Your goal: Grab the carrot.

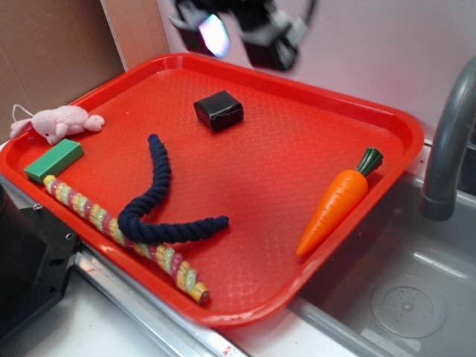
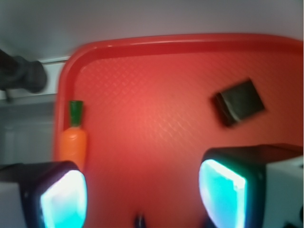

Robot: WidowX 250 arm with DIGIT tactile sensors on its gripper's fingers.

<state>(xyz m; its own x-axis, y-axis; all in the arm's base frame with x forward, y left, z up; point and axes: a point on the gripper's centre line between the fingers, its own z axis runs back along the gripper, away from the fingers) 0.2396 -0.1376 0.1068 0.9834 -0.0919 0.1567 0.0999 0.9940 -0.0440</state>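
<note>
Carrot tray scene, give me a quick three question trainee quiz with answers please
1. True or false: the gripper is holding the carrot.
2. Which lies nearest the pink plush toy: A) green block, B) black block, C) carrot?
3. Fill in: the carrot's green stem points toward the tray's ____ edge, seen from the exterior view.

Key: 1 false, the open gripper is above the tray; 2 A; 3 far.

The carrot (image 1: pixel 334 209), glossy orange and tapered with a dark green stem, lies flat by the tray's (image 1: pixel 320 89) right rim, stem pointing far.
</note>
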